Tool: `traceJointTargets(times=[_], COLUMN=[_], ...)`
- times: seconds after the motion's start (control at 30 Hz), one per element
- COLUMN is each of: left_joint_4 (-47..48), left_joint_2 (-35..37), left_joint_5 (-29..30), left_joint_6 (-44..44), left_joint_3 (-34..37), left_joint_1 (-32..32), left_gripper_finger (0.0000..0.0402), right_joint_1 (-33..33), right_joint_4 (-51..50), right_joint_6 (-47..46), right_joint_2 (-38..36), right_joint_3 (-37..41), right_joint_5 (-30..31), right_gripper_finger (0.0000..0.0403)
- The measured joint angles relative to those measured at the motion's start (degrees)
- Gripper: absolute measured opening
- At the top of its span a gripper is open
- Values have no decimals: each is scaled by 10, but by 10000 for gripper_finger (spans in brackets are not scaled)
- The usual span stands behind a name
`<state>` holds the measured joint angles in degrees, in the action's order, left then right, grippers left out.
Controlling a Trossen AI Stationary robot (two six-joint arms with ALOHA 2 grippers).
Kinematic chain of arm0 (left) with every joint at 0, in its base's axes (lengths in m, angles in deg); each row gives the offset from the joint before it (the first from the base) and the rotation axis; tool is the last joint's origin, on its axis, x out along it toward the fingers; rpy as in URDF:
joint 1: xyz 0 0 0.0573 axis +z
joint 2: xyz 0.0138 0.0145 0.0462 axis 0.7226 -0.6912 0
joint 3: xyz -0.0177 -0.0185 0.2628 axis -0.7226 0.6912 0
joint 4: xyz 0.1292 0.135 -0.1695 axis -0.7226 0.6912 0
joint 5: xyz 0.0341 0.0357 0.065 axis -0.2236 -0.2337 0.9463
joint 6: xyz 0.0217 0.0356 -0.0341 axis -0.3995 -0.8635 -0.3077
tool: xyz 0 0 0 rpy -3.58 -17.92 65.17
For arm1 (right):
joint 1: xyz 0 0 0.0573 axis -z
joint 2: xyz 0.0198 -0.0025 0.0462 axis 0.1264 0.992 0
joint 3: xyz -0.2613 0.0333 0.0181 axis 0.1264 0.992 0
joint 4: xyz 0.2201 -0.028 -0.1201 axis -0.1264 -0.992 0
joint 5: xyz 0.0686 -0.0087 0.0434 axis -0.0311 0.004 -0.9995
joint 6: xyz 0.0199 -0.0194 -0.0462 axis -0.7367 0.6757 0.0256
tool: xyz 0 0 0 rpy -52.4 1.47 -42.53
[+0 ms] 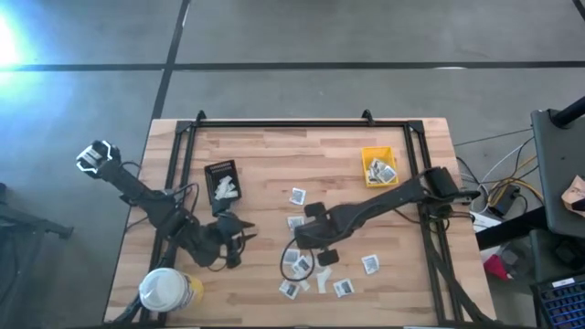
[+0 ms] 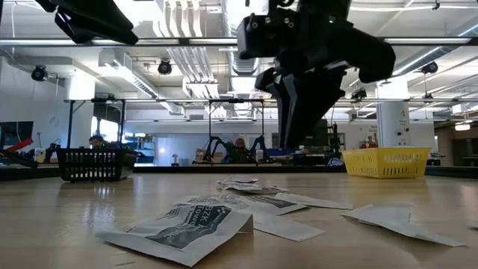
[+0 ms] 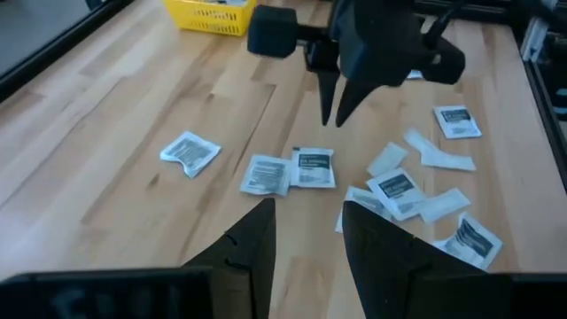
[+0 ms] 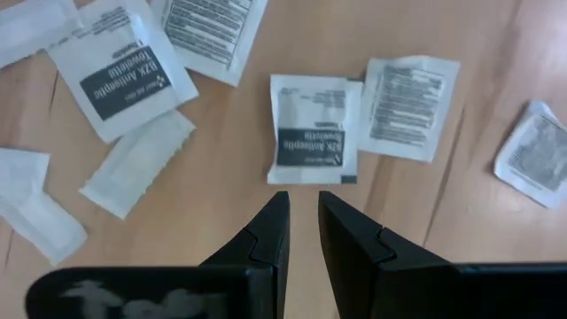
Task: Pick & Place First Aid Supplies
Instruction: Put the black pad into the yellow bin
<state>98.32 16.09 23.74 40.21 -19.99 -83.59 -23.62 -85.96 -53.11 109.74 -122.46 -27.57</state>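
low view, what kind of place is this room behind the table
Probably a robotics lab or industrial workshop: exposed ceiling ducts, more robot arms on a far bench, and people seated at workstations.

The high view looks straight down from well above, taking in the whole pale wooden butcher-block table and both arms. The low view sits at table-top height, close behind a flat white packet with a dark grey centre, facing level across the surface into the room beyond. The left wrist view looks forward and downward across the table toward the small yellow mesh bin, also seen in the high and low views. The right wrist view looks almost straight down, very near the scattered packets, which all four views share.
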Motion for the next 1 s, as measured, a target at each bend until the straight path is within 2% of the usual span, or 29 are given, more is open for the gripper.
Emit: traceJointTargets(times=[0.3,0.7,1.0], left_joint_4=[54,71,71], left_joint_2=[2,9,9], left_joint_5=[0,0,0], left_joint_6=[4,11,11], left_joint_3=[-1,-2,-2], left_joint_1=[-2,-2,-2], left_gripper_finger=[126,126,126], right_joint_1=[0,0,0], right_joint_4=[-12,1,3], right_joint_6=[11,-13,-22], right_joint_2=[48,64,96], right_joint_3=[-38,-38,-39], right_joint_5=[-2,-5,-23], right_gripper_finger=[65,125,117])
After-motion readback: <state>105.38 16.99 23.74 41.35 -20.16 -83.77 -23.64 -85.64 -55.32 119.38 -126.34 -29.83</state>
